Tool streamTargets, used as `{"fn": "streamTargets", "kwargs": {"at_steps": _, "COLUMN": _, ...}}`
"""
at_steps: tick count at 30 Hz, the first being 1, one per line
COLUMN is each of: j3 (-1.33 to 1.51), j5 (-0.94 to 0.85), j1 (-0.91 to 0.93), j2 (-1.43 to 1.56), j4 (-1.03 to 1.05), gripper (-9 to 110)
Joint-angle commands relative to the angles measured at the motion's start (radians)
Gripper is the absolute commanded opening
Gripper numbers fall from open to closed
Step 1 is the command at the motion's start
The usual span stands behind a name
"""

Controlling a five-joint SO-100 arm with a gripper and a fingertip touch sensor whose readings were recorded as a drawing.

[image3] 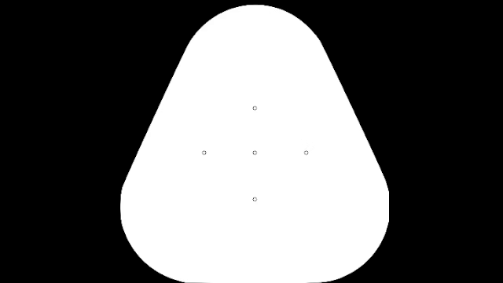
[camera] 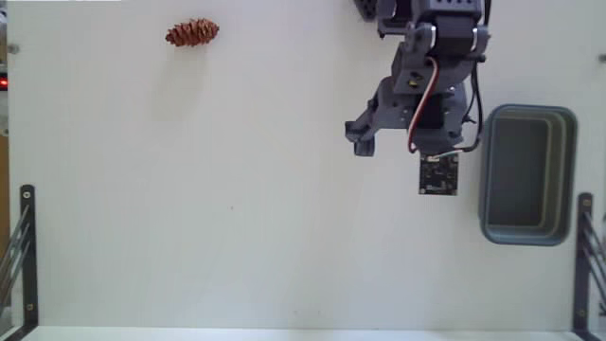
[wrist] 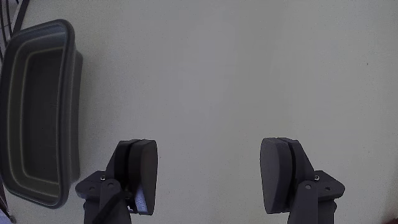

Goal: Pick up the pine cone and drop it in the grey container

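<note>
Wrist view end effector (wrist: 208,177) spread wide, grey container (wrist: 37,112) at left edge

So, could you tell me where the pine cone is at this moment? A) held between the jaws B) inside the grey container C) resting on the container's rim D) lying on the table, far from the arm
D: in the fixed view the pine cone lies on the table at upper left, while the gripper is open and empty near the grey container.
</note>
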Motion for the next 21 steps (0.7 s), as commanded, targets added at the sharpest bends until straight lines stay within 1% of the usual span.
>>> {"fn": "streamTargets", "kwargs": {"at_steps": 1, "j3": 0.005, "j5": 0.005, "j1": 0.009, "j2": 0.038, "j4": -0.001, "gripper": 110}}
{"fn": "streamTargets", "kwargs": {"at_steps": 15, "j3": 0.005, "j5": 0.005, "j1": 0.015, "j2": 0.038, "j4": -0.001, "gripper": 110}}
{"fn": "streamTargets", "kwargs": {"at_steps": 21, "j3": 0.005, "j5": 0.005, "j1": 0.108, "j2": 0.038, "j4": -0.001, "gripper": 110}}
